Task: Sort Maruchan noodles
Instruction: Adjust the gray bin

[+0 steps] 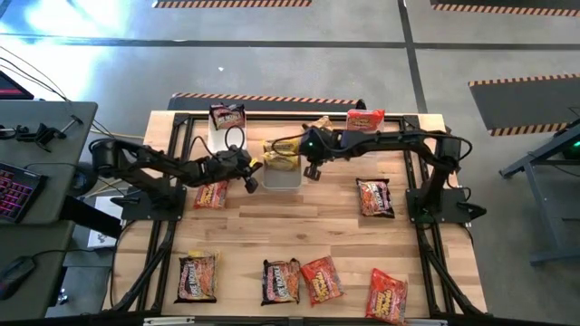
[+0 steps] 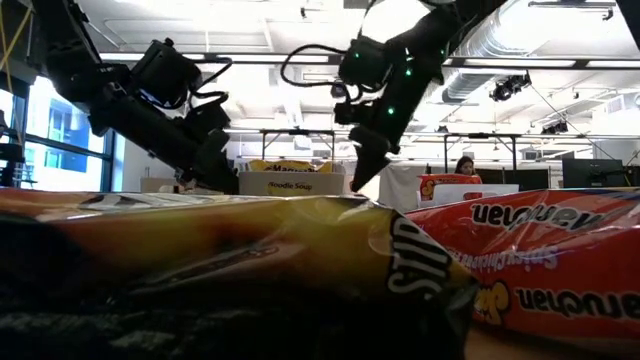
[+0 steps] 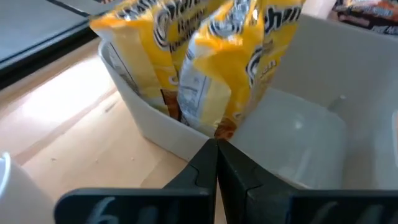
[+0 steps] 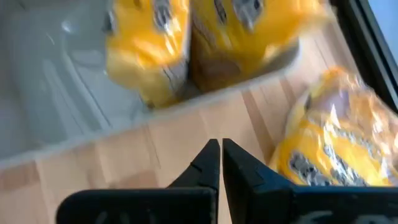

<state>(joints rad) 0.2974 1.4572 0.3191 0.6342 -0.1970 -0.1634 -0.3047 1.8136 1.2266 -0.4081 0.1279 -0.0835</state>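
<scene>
Two yellow Maruchan noodles packets (image 1: pixel 281 154) stand upright in a clear bin (image 1: pixel 282 178) at the table's middle, leaning on its far wall (image 3: pixel 155 124). A third yellow packet (image 4: pixel 336 137) lies on the wood beside the bin. My left gripper (image 3: pixel 216 146) is shut, its tips at the bin's left rim (image 1: pixel 252 178). My right gripper (image 4: pixel 221 144) is shut and holds nothing. It hangs above bare wood at the bin's right side (image 1: pixel 313 170), pointing steeply down (image 2: pixel 360 178). My left gripper's shut fingertips stand right at the rim of the bin's wall (image 3: pixel 205 138), coming slanting down from the table's left. I cannot tell whether they touch it.
A dark packet (image 1: pixel 227 116) stands in a bin at the far left and a red one (image 1: pixel 365 119) at the far right. Red packets (image 1: pixel 211 194) (image 1: pixel 374 196) lie mid-table. Dark (image 1: pixel 198 276) (image 1: pixel 281 281) and red (image 1: pixel 322 279) (image 1: pixel 387 294) packets lie along the near edge.
</scene>
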